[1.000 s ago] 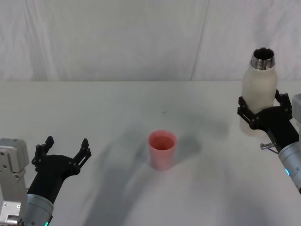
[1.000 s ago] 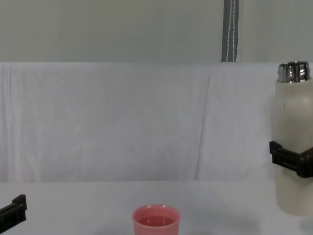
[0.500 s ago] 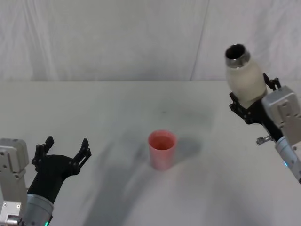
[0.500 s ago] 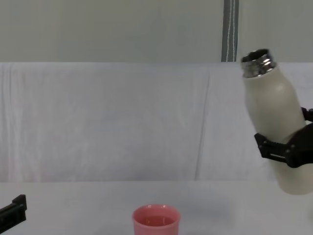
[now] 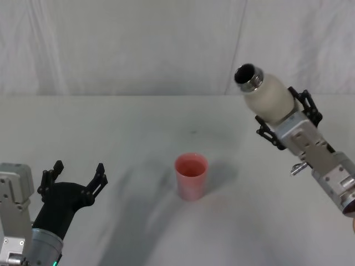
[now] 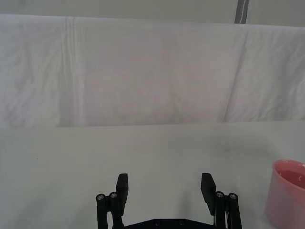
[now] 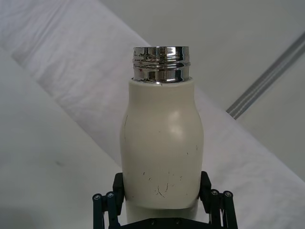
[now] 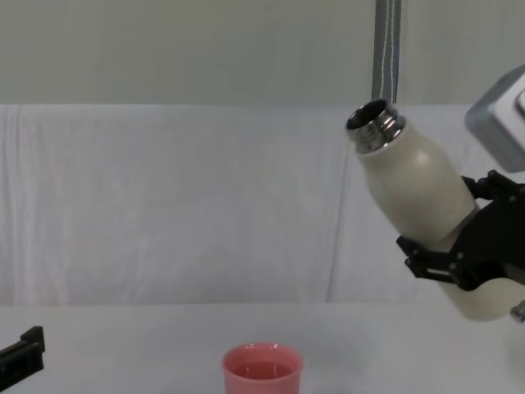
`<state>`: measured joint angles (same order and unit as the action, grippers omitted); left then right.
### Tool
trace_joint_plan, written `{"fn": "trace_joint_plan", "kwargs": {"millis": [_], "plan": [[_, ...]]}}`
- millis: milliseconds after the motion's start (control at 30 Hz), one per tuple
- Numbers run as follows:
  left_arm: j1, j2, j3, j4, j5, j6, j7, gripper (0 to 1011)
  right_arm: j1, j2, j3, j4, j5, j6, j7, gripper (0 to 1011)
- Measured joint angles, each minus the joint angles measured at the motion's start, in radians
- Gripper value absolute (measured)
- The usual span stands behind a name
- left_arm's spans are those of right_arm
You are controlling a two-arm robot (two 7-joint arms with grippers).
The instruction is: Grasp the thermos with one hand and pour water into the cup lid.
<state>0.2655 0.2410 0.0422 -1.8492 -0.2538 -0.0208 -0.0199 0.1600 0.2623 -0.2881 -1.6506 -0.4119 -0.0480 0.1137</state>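
The thermos (image 5: 268, 94) is being held tight around its middle by the right gripper (image 5: 284, 126), up in the air on the right, well apart from the cup lid (image 5: 191, 176). It is being tipped left, with its shiny open neck pointed toward the cup lid. No water is being poured yet. The small pink cup lid is being left in the middle of the white worktop (image 5: 138, 127). The left gripper (image 5: 75, 177) is being kept open, near left.

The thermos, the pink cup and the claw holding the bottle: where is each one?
thermos (image 8: 414, 185): chest view, on its cream body, tilted.
pink cup (image 5: 191, 178): head view, on its side wall.
right claw (image 8: 459, 250): chest view, on the black fingers clamped round the bottle.
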Motion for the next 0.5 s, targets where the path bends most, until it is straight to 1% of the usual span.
{"fn": "trace_joint_plan", "kwargs": {"millis": [233, 267, 367, 500], "plan": [[0.0, 0.0, 0.0, 0.0, 0.0, 0.0, 0.0, 1001, 0.002, 0.016, -0.038, -0.002, -0.064, 0.01, 0.0, 950], [0.0, 0.0, 0.0, 0.0, 0.0, 0.0, 0.0, 1001, 0.004, 0.021, -0.049, -0.002, -0.083, 0.012, 0.001, 950], [0.0, 0.0, 0.0, 0.0, 0.0, 0.0, 0.0, 1001, 0.007, 0.029, -0.064, -0.002, -0.108, 0.015, 0.005, 950], [0.0, 0.0, 0.0, 0.0, 0.0, 0.0, 0.0, 1001, 0.014, 0.045, -0.096, 0.003, -0.15, 0.018, 0.016, 950]]}}
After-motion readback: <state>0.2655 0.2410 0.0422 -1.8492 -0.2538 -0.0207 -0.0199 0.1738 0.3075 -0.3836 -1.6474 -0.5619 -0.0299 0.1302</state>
